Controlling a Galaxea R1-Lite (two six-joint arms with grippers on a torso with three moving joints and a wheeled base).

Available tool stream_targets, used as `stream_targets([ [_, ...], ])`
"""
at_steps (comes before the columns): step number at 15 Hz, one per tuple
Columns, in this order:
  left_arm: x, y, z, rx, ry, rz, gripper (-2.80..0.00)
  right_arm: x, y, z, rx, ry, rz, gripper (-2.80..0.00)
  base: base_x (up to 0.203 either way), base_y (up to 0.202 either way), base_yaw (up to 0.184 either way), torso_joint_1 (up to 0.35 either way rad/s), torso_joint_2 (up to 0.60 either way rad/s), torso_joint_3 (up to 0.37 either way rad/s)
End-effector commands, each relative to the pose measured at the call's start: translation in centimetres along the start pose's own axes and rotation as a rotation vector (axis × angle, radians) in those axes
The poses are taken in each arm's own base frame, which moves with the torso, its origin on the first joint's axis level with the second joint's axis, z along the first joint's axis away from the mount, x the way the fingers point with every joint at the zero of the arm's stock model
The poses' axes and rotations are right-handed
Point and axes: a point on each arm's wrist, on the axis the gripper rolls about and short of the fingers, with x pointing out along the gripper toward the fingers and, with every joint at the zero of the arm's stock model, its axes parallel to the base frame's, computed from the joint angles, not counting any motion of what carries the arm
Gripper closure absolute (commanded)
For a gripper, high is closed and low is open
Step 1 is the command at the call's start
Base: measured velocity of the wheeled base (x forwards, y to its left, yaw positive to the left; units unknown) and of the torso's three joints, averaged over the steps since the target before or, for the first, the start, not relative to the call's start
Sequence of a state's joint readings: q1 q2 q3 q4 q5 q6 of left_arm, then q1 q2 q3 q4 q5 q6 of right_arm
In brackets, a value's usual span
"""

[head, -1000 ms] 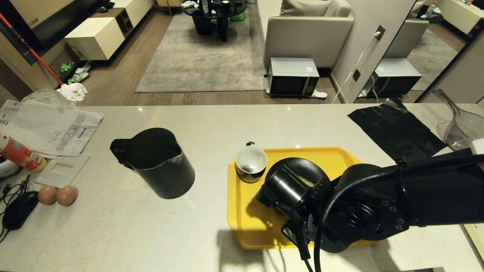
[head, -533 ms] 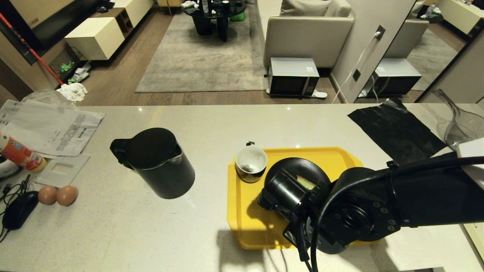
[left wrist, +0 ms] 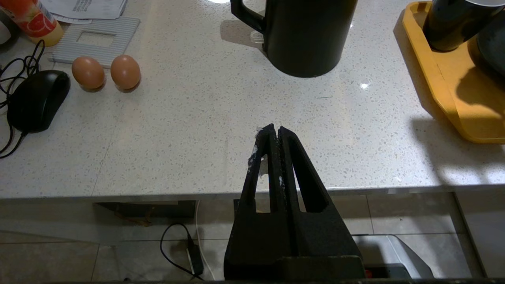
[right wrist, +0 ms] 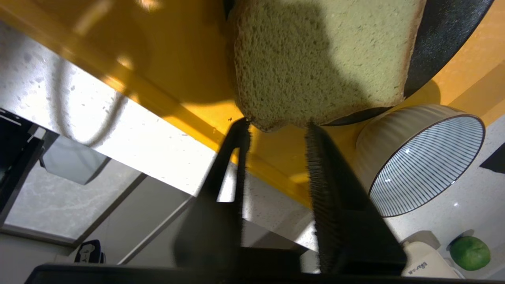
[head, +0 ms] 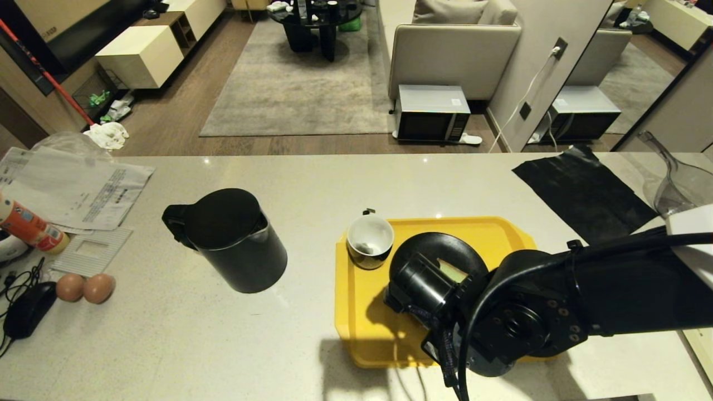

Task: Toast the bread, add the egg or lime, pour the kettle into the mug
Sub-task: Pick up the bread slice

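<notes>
The pale greenish bread [right wrist: 323,59] lies on a round black pan [head: 440,245] on the yellow tray [head: 362,312]; only a sliver of bread [head: 450,271] shows past my right arm [head: 501,317]. My right gripper [right wrist: 276,125] is open, its fingertips at the slice's near edge and nothing clamped. The black mug [head: 370,240], white inside, stands at the tray's far left corner. The black kettle [head: 234,239] stands on the counter left of the tray. A lime [right wrist: 469,252] lies on the counter beyond a striped bowl [right wrist: 426,157]. The eggs are at the counter's left end. My left gripper [left wrist: 275,128] hangs shut over the counter's near edge.
Two plain brown eggs [head: 84,287], a black mouse [head: 29,309], papers [head: 78,186] and an orange bottle [head: 28,225] crowd the left end. A black mat [head: 582,192] and a clear jug [head: 682,186] lie far right. A white object [right wrist: 428,262] sits by the lime.
My right gripper has gone from shut to open, and the bread now lies free on the pan. The right wrist has drawn back slightly, uncovering a sliver of the slice.
</notes>
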State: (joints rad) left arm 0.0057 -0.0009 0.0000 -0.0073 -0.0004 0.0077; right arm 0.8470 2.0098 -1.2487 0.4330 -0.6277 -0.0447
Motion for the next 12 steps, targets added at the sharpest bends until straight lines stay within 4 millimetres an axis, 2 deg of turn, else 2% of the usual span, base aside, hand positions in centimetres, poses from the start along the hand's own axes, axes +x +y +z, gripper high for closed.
stream_targets([
  [1, 0.0, 0.0, 0.0, 0.0, -0.001, 0.001, 0.0, 0.1, 0.1, -0.3, -0.009, 0.011, -0.002, -2.8, 0.0, 0.0, 0.0, 0.0, 0.0, 0.0],
  [12, 0.0, 0.0, 0.0, 0.0, -0.001, 0.001, 0.0, 3.1, 2.5, 0.7, -0.04, 0.01, 0.003, -2.8, 0.0, 0.0, 0.0, 0.0, 0.0, 0.0],
])
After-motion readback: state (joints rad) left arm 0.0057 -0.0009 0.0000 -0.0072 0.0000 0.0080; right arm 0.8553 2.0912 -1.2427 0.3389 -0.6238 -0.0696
